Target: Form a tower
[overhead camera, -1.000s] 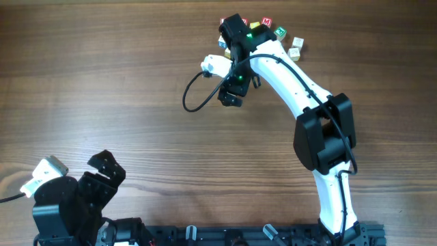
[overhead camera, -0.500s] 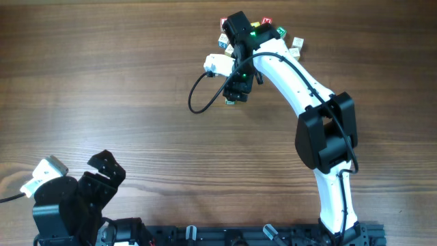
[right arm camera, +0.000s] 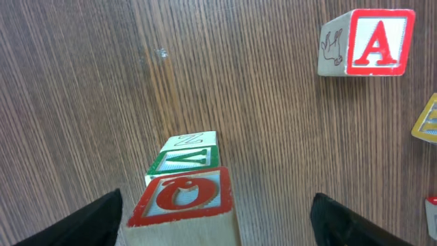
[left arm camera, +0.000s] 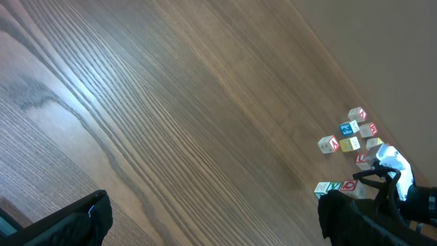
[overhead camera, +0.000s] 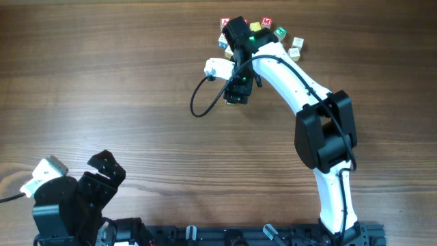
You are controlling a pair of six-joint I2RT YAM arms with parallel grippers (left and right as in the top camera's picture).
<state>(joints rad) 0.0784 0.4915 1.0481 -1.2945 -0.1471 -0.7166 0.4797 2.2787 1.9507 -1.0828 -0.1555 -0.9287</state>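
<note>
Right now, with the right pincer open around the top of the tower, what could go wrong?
The tower stands off-centre in the right pincer, much nearer one finger; closing may push the top cube sideways and topple it. Loose cubes such as the red A cube lie close; a falling cube could scatter them.

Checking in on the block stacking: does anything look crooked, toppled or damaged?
Nothing stands out. The tower stands upright between the open fingers of the right tool, clear of both, its cubes roughly in line. The loose red A cube lies flat on the table beyond it, undamaged.
</note>
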